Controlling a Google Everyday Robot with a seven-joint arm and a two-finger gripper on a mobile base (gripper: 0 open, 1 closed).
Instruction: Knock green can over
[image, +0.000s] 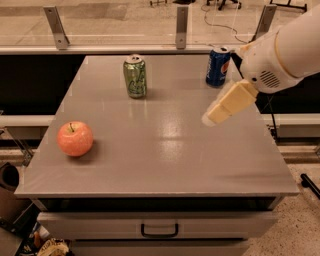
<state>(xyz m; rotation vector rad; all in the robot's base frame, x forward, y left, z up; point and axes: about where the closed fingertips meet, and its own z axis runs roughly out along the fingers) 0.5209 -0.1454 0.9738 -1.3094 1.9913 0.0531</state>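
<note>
The green can (135, 76) stands upright at the back middle-left of the grey table (155, 150); it is light green with pale scribbly markings and a silver top. My gripper (216, 115) is cream-coloured and hangs above the right part of the table, well to the right of the green can and nearer the front. It holds nothing that shows. The white arm (280, 50) comes in from the upper right.
A blue Pepsi can (218, 66) stands upright at the back right, just behind the gripper. A red apple (75, 138) lies at the left front. A glass rail with metal posts (181, 25) runs behind the table. A drawer with a handle (159, 231) is below.
</note>
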